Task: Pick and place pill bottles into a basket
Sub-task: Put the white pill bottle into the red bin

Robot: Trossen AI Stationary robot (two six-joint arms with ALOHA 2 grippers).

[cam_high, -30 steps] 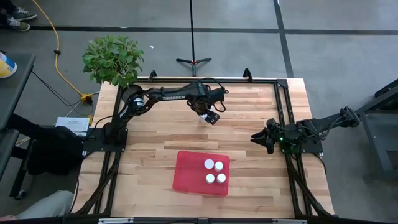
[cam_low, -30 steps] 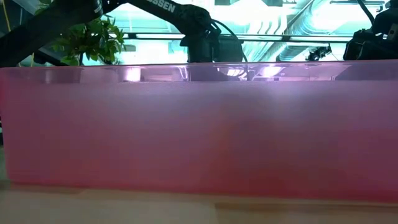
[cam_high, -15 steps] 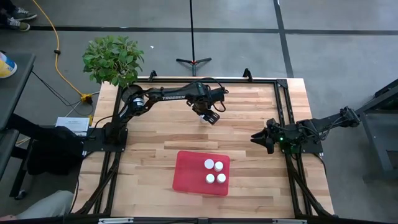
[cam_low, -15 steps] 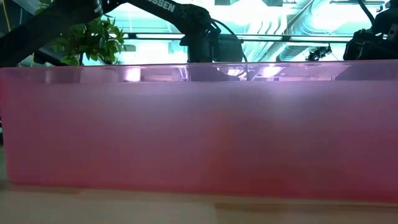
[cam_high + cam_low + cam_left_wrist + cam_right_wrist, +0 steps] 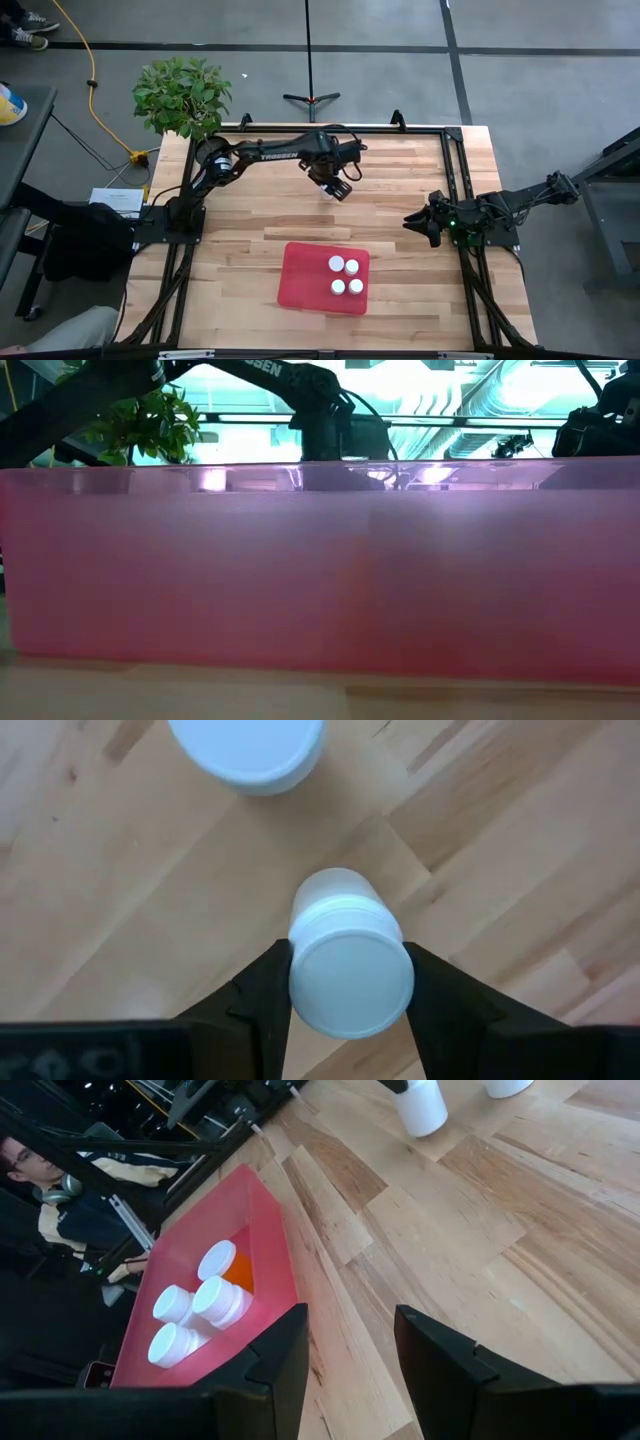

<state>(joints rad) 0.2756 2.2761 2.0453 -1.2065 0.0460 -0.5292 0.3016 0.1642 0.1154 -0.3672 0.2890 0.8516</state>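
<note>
- Left wrist view shows my left end effector (image 5: 350,985) clamped on a small white round-capped plastic pill bottle (image 5: 350,975), a dark finger on each side of the cap; it still stands on the pale planked wooden counter (image 5: 120,920).
- The cap is smooth, round and slick, so a hard swing toward the tray could let it twist or slip out.
- A second white-capped bottle (image 5: 247,750) stands on the counter close by; a low pass might topple it.
- In the high view the flat red plastic tray with low walls (image 5: 300,275) lies at 6 o'clock, with four white-capped bottles (image 5: 344,277) bunched in its 3 o'clock half; dropping onto them could make mine bounce out.
- My right end effector (image 5: 350,1350) waits at 3 o'clock, fingers apart, holding nothing.
</note>
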